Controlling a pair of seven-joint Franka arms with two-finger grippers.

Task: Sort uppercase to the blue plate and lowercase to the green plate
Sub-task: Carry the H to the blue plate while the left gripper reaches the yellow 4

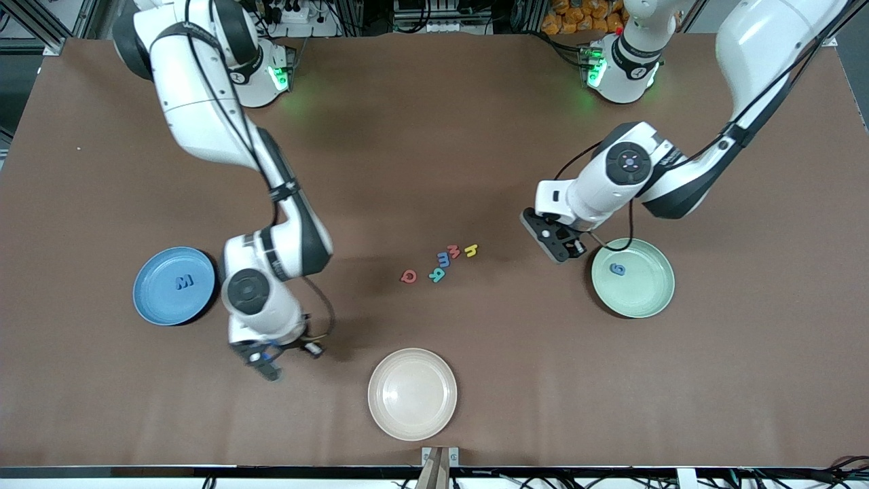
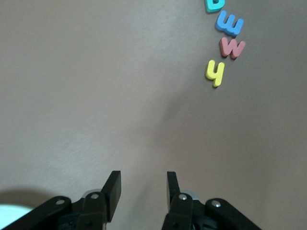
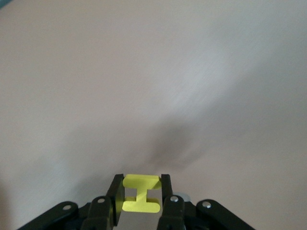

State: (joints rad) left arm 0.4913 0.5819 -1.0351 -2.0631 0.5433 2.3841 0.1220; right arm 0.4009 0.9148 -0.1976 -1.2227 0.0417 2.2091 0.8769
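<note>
My right gripper [image 1: 267, 365] is shut on the yellow H [image 3: 140, 194], over bare table beside the blue plate [image 1: 157, 305]. The dark blue M [image 1: 184, 281] lies in that plate. My left gripper [image 1: 558, 243] is open and empty, over the table beside the green plate [image 1: 645, 299], which holds the dark blue g [image 1: 617, 269]. Mid-table lie the red Q [image 1: 408, 276], teal R [image 1: 438, 274], light blue m [image 1: 443, 259], red w [image 1: 453, 251] and yellow h [image 1: 470, 250]. The left wrist view shows the yellow h [image 2: 215, 73], red w [image 2: 232, 47] and light blue m [image 2: 230, 24] ahead of the open fingers [image 2: 113, 189].
A cream plate [image 1: 412, 394] stands near the table's front edge, nearer the camera than the letters. The right arm's forearm hangs over the table beside the blue plate.
</note>
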